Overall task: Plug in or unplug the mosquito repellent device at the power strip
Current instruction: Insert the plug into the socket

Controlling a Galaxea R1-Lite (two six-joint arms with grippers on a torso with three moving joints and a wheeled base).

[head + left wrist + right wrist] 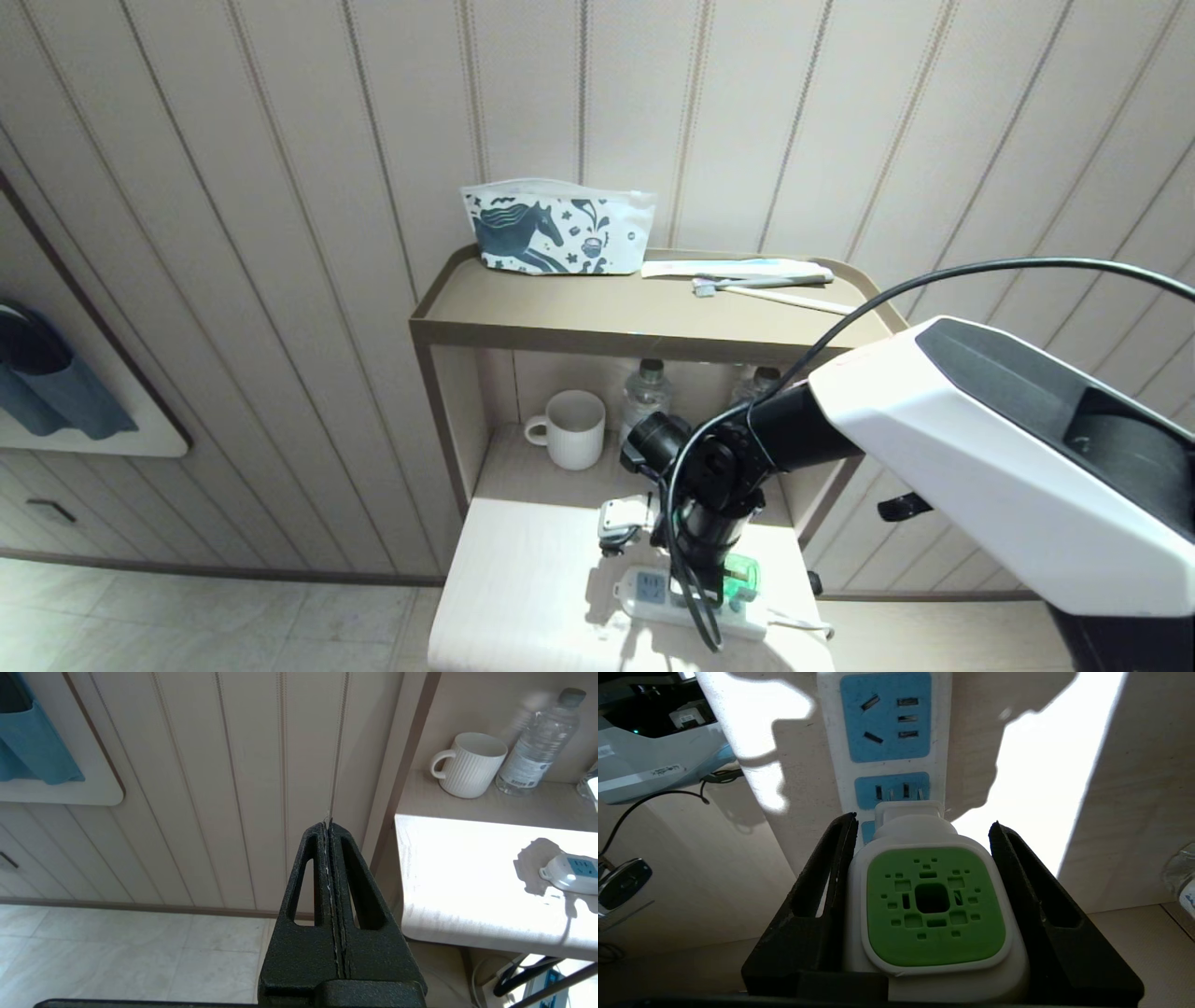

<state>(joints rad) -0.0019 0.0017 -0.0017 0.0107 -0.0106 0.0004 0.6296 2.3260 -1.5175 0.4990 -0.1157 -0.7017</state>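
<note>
The right end effector point(924, 896) grips the mosquito repellent device point(934, 905), seemingly touching the power strip point(887, 732).

head overhead, wrists close, sharing power strip point(686, 599)

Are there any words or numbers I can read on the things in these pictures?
None can be read.
Water bottle: label print too small.
Grey device: white sticker blurred.
Pouch: only a horse drawing.
Power strip and mosquito repellent device: no writing visible.
</note>
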